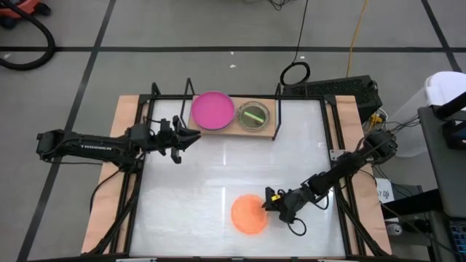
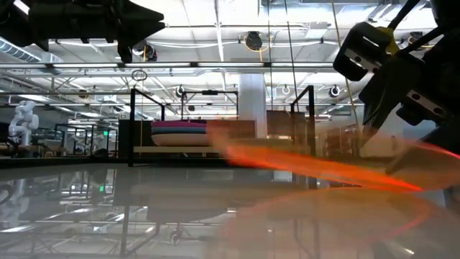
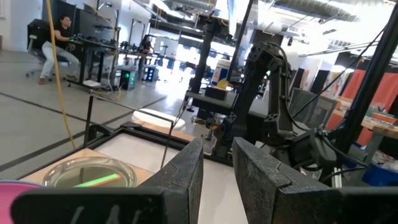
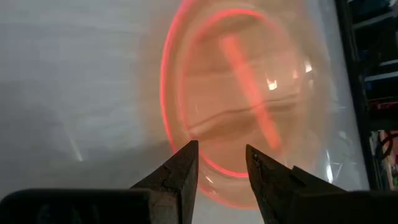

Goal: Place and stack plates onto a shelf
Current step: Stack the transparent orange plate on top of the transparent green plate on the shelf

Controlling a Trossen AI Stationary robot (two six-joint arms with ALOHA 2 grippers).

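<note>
**Orange plate by the right gripper**

The orange plate [image 1: 249, 214] lies on the white table [image 1: 211, 175], well apart from the shelf [image 1: 233, 125]. The right gripper [image 1: 270, 201] sits at the plate's edge, on the side away from the left arm. Its fingers [image 4: 180, 168] are a little spread, and the plate's rim lies just past them.

On the shelf rest a magenta plate [image 1: 212, 109] and a clear plate [image 1: 254, 115]. The left gripper [image 1: 191, 137] hangs just beside the shelf, fingers slightly apart, holding nothing.
</note>
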